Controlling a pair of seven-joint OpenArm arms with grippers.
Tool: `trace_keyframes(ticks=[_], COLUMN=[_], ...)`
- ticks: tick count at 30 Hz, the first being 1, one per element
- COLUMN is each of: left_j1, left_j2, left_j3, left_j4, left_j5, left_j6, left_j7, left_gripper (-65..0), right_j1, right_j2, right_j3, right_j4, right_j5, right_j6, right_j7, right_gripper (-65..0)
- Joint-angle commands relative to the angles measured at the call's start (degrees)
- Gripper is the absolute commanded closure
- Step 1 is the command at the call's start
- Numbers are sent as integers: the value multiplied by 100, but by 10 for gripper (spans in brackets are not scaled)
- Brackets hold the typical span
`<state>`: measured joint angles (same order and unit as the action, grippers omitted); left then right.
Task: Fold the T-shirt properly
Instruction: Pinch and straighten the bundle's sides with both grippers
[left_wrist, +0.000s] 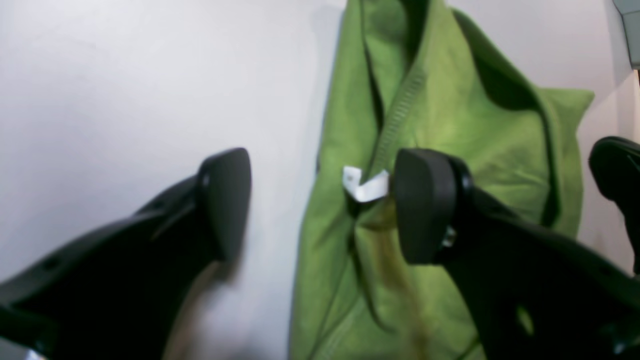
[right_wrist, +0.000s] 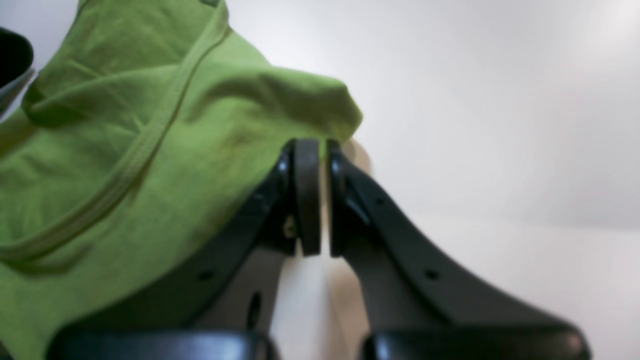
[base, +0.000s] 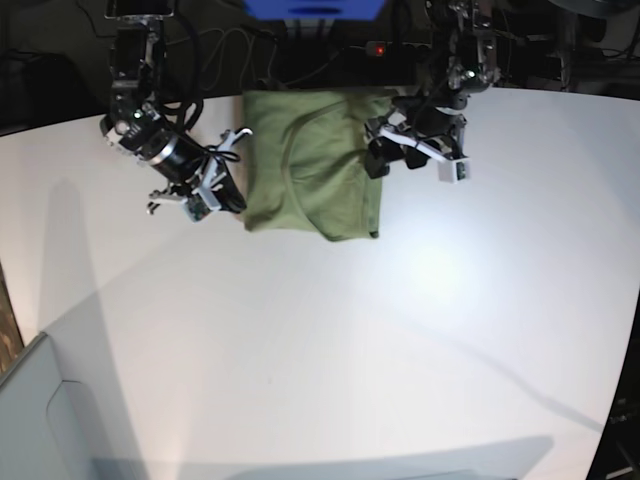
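In the base view, going left to right, the right gripper (base: 222, 190) comes first, at the T-shirt's (base: 315, 160) left edge; its wrist view shows the fingers pressed almost together, a thin slit between the pads, with a fold of green cloth bunched just above the tips, though whether any fabric is pinched I cannot tell. The T-shirt lies between the two grippers as a partly folded rectangle at the far side of the white table (base: 330, 350). On its right, the left gripper (base: 378, 155) is spread wide, one finger (left_wrist: 425, 205) over the neckline beside the white tag (left_wrist: 365, 186). Side folds look done; next probably needs a grasp to fold lengthwise.
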<state>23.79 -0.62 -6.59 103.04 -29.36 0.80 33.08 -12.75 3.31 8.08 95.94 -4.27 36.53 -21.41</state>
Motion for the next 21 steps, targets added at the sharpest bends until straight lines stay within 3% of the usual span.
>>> trace_keyframes(ticks=[1,8,18,21], left_j1=[-36,-115,-326,-326], left_j2=[23,-39,-48,-48], left_j3=[-5,400,391,408], left_j4=[82,56,-603,-718], left_j5=[-48,-39,-39,-39], left_j6=[-75,-75,-75,-84], left_j7=[-95,-130,-121,-139], left_gripper=[-430,-430,-427,-367], right_j1=[-13,-83,-180,-206], right_j2=[16,7,34,42], right_j3=[6,6,14,14], right_j4=[116,116,125,125], right_j5=[106,106,106,106], right_j6=[70,70,70,70], right_j7=[150,150,150,150], right_gripper=[0,0,0,0])
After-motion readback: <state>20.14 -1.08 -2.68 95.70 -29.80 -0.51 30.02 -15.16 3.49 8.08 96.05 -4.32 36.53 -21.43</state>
